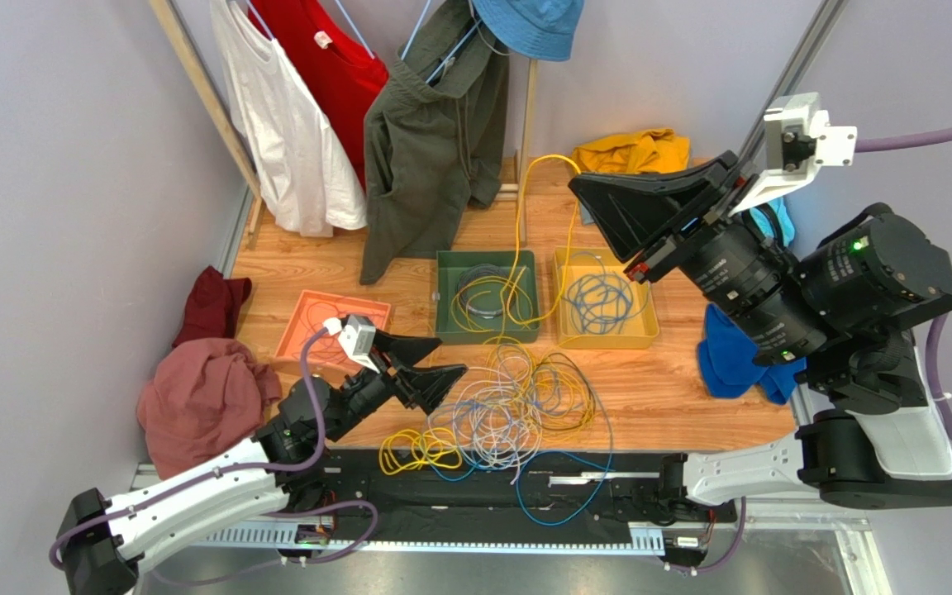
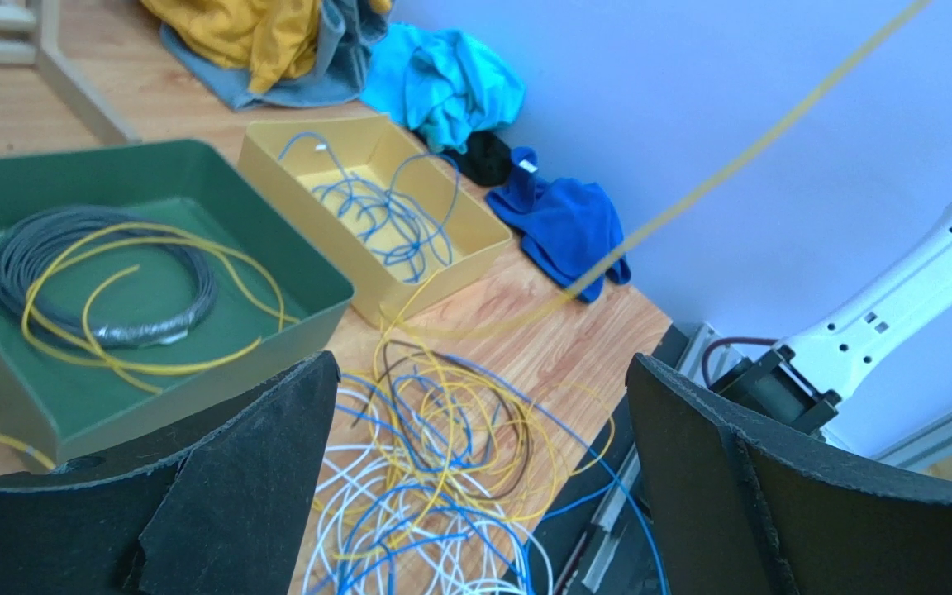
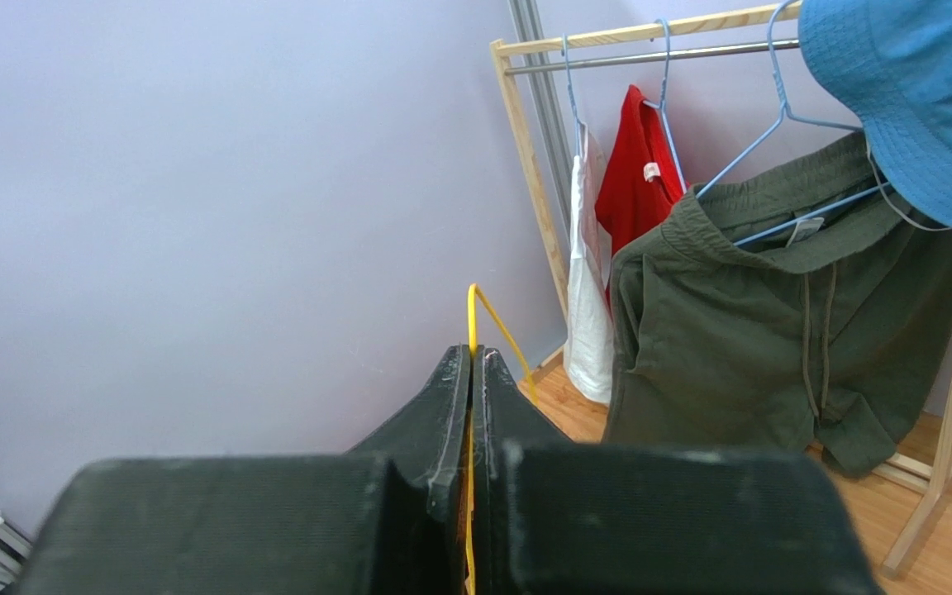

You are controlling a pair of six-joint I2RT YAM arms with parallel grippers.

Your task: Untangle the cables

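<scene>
- The cables point(image 1: 508, 419) mostly lie knotted in a heap at the bench's point(image 1: 655, 397) near edge, so much is left to do.
- Some are sorted into the green tray point(image 1: 444, 298) and the yellow tray point(image 1: 605, 341).
- The right pincer point(image 3: 471, 372) is clamped on one raised yellow cable point(image 1: 520, 223). The left pincer point(image 1: 444, 360) is apart beside the heap.

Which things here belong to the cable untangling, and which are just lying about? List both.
Job: tangled cables, yellow cable in right claw, left claw, green tray, yellow tray, orange tray.
Lying about: hung clothes, blue hat, maroon cloths, blue cloths.
</scene>
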